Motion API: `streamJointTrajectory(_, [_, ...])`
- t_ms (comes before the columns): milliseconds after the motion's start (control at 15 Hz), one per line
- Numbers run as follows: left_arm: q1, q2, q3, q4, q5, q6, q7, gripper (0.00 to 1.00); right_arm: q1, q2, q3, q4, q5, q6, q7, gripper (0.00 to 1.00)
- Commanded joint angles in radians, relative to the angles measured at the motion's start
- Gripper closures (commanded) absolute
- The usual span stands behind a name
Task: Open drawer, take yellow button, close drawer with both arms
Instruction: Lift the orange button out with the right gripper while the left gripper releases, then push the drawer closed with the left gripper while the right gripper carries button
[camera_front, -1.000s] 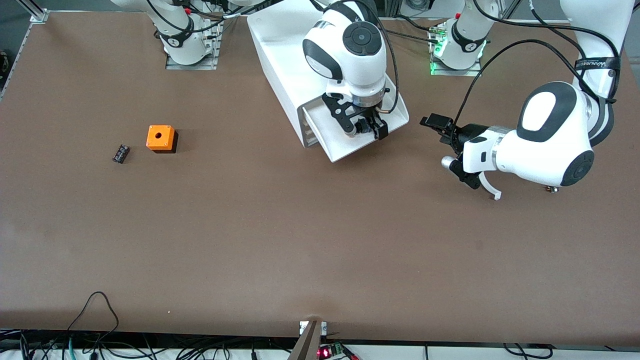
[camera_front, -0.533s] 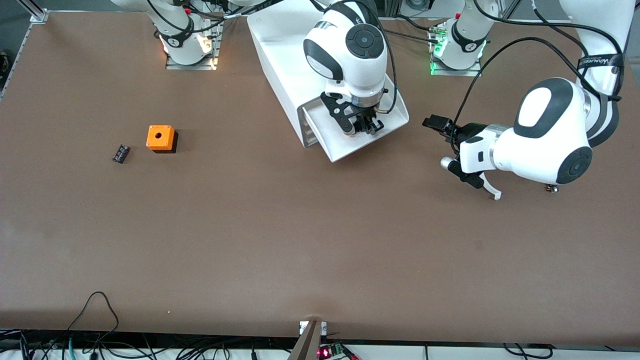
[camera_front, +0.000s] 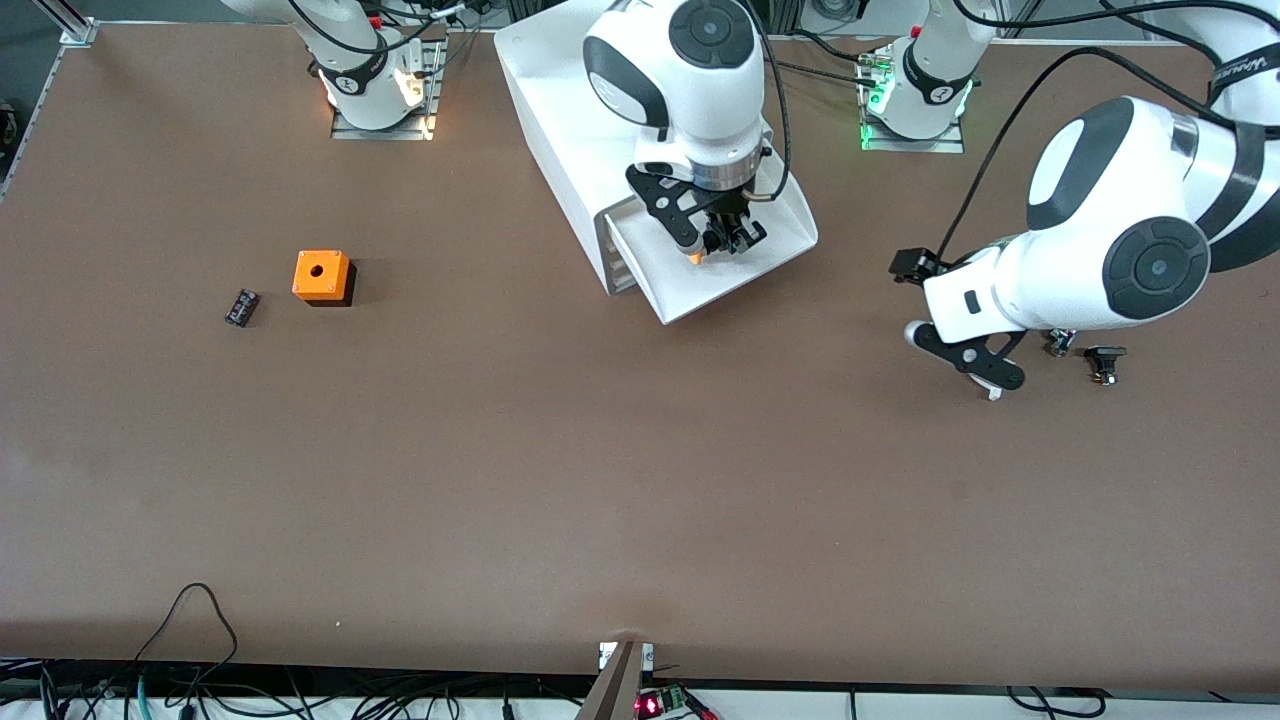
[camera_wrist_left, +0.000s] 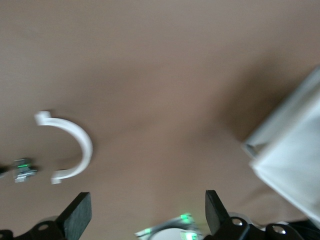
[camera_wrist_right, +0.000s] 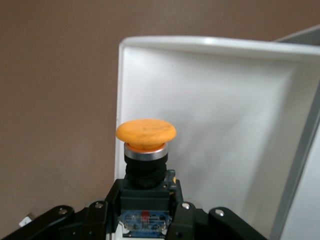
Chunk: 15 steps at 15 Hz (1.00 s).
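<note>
While the drawer (camera_front: 725, 265) stands pulled out of the white cabinet (camera_front: 580, 130), the front view shows the right gripper (camera_front: 722, 243) over this smooth white tray, and a small orange cap of the button (camera_front: 695, 257) shows at its fingertips. The left gripper (camera_front: 975, 365) is high over the matte brown table (camera_front: 600, 480), toward the left arm's end, just beside two small dark metal parts (camera_front: 1085, 352); a curved white piece sticks out at it. Toward the right arm's end lie an orange cube (camera_front: 321, 275) with a round hole and a small black part (camera_front: 241, 306).

In the left wrist view, the two black fingers (camera_wrist_left: 77, 216) stand wide apart with nothing between them. A white half-ring (camera_wrist_left: 67, 145) lies on the table, and a corner of the drawer (camera_wrist_left: 292, 160) shows at the edge.

In the right wrist view, the right gripper (camera_wrist_right: 145, 212) is closed on the black blocky body of the button (camera_wrist_right: 146, 137). Its round orange-yellow mushroom cap has a silver ring under it. The button is over the drawer (camera_wrist_right: 225, 110), which has a plain glossy floor and low rounded walls.
</note>
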<state>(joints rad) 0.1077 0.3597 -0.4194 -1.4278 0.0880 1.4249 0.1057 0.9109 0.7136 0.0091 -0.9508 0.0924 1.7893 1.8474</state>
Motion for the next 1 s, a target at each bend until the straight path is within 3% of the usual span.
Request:
streamJointTrajectory(0, [-0.016,0.016,0.002,0.058,0.101,-0.018,-0.003,0.0,-0.058,-0.038,0.009,0.001,0.0,-0.05,-0.139,1.0])
streamJointTrajectory(267, [-0.034,0.021,0.004,0.073,0.101,0.034,-0.047,0.0,-0.193,-0.083,0.009,-0.002,0.036,-0.143,-0.449,1.0])
streamJointTrajectory(667, [-0.088,0.022,0.004,-0.005,0.044,0.147,-0.533,0.0,-0.453,-0.109,0.003,-0.016,0.064,-0.275,-1.014,1.0])
streamJointTrajectory(933, [-0.155,0.016,0.004,-0.115,0.035,0.31,-0.788,0.0,-0.621,-0.1,0.003,-0.072,0.064,-0.265,-1.33,1.0])
